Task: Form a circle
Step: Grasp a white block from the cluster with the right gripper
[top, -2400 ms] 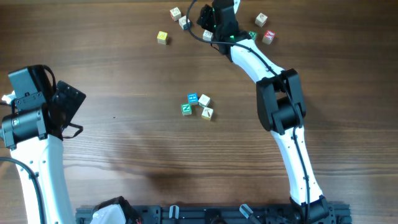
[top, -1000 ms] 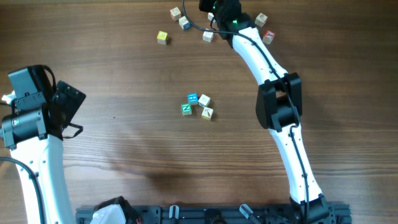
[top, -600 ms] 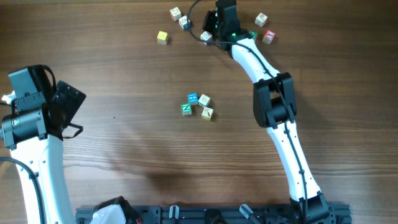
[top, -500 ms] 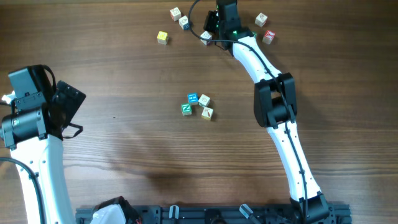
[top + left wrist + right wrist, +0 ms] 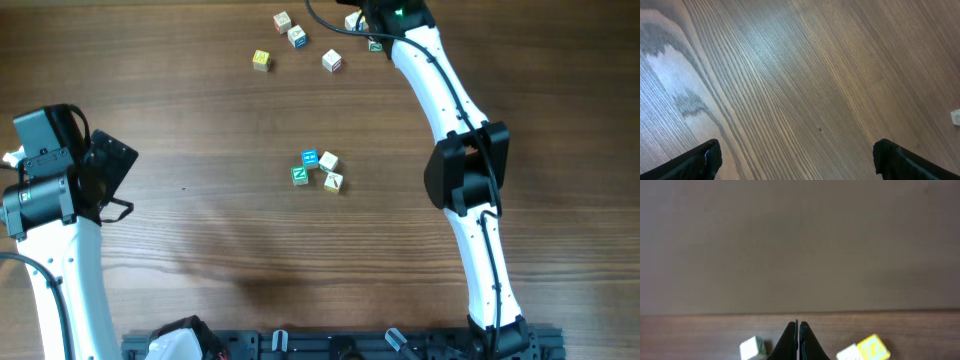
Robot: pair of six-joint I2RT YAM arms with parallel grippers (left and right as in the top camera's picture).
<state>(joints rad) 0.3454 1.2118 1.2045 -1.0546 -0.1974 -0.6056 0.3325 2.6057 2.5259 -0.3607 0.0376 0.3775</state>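
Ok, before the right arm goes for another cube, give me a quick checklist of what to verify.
1. Right gripper open for a pick: not ok, jaws shut, nothing between them.
2. Lined up on a cube: not ok, a white cube and a yellow cube sit to either side of the tips.
3. Circle packed tight: ok, four cubes close together mid-table.
4. Circle complete: probably not ok, loose cubes lie at the far edge.
5. Left gripper out of the way: ok, open, empty, at the left side.
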